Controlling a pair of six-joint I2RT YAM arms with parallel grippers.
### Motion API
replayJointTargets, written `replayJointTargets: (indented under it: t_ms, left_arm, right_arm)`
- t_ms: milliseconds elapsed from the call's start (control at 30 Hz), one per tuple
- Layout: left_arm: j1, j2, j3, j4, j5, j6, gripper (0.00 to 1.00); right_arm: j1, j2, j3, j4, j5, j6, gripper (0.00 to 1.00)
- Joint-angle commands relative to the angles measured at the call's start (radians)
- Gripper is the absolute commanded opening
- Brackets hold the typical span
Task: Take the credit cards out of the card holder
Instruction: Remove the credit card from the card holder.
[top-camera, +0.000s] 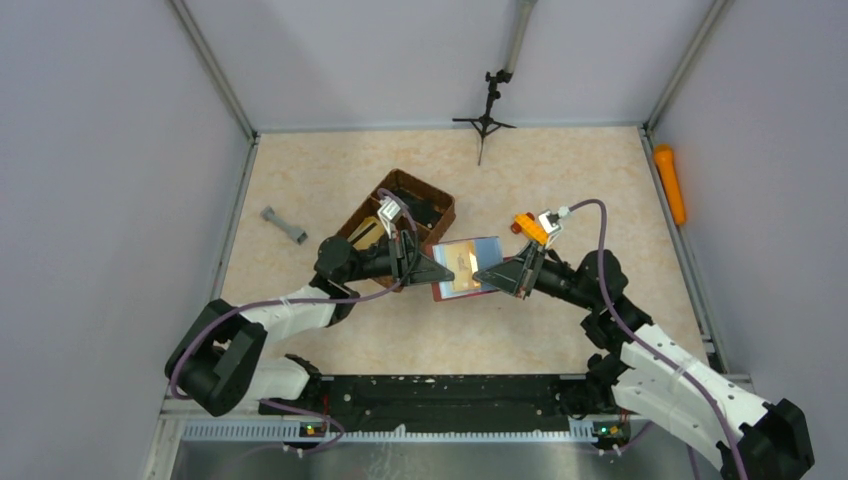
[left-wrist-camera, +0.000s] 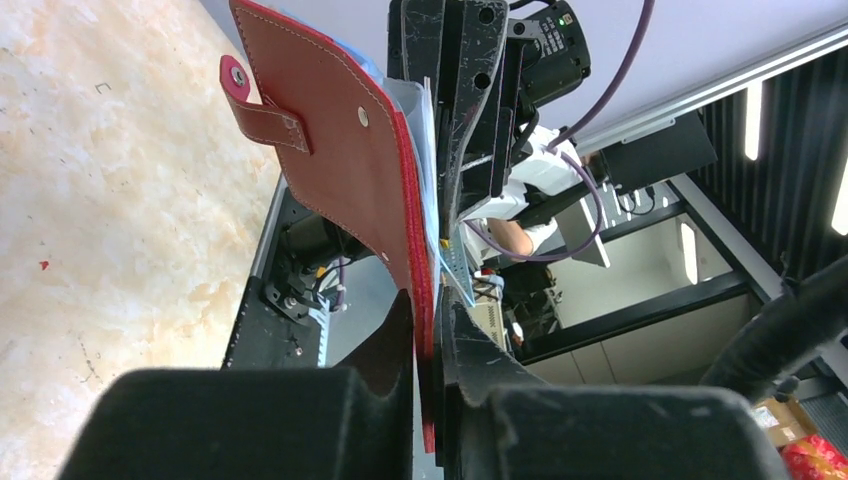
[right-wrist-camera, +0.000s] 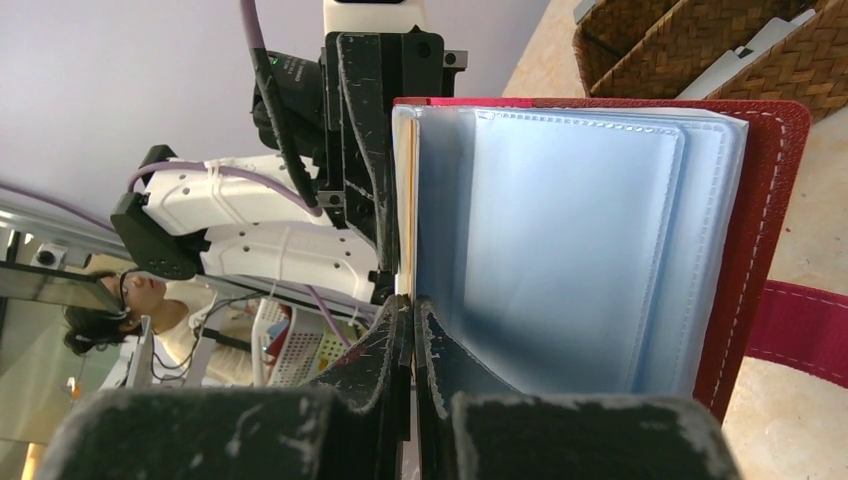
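The dark red card holder (top-camera: 470, 250) hangs open above the table centre, held between both grippers. Its blue-clear plastic sleeves (right-wrist-camera: 570, 230) face up, with a tan credit card (top-camera: 463, 268) showing in them. My left gripper (top-camera: 432, 272) is shut on the edge of the holder's red cover (left-wrist-camera: 330, 150); the snap tab (left-wrist-camera: 265, 110) sticks out to the side. My right gripper (top-camera: 488, 275) is shut on a thin tan-edged card (right-wrist-camera: 403, 200) at the opposite side, next to the sleeves. Other cards are hidden.
A brown woven basket (top-camera: 405, 215) stands just behind the left gripper and shows in the right wrist view (right-wrist-camera: 700, 45). A grey dumbbell-shaped piece (top-camera: 284, 225) lies at the left. An orange object (top-camera: 670, 183) lies by the right wall. A small tripod (top-camera: 485, 120) stands at the back.
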Motion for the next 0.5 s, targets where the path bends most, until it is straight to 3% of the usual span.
replayJointTargets:
  t_ms: [0, 67, 200, 267, 400, 467]
  left_arm:
    - [0.003, -0.016, -0.014, 0.089, 0.013, -0.007, 0.02]
    - [0.003, -0.018, -0.016, 0.089, 0.013, -0.006, 0.0]
    - [0.002, -0.019, -0.011, 0.092, 0.026, -0.009, 0.0]
    - [0.002, -0.019, -0.01, 0.093, 0.032, -0.013, 0.0]
    - [0.001, -0.02, -0.01, 0.103, 0.043, -0.022, 0.0]
    - [0.001, -0.025, -0.01, 0.104, 0.046, -0.022, 0.0]
  right_arm:
    - [-0.015, -0.012, 0.009, 0.024, 0.007, 0.001, 0.0]
    - [-0.015, -0.003, 0.008, 0.05, -0.012, 0.001, 0.0]
    - [-0.015, 0.023, 0.022, 0.092, -0.044, 0.009, 0.19]
    - [-0.015, 0.031, 0.031, 0.103, -0.046, 0.009, 0.21]
    - [-0.015, 0.045, 0.047, 0.117, -0.044, 0.01, 0.2]
    - [-0.015, 0.053, 0.049, 0.128, -0.043, 0.016, 0.12]
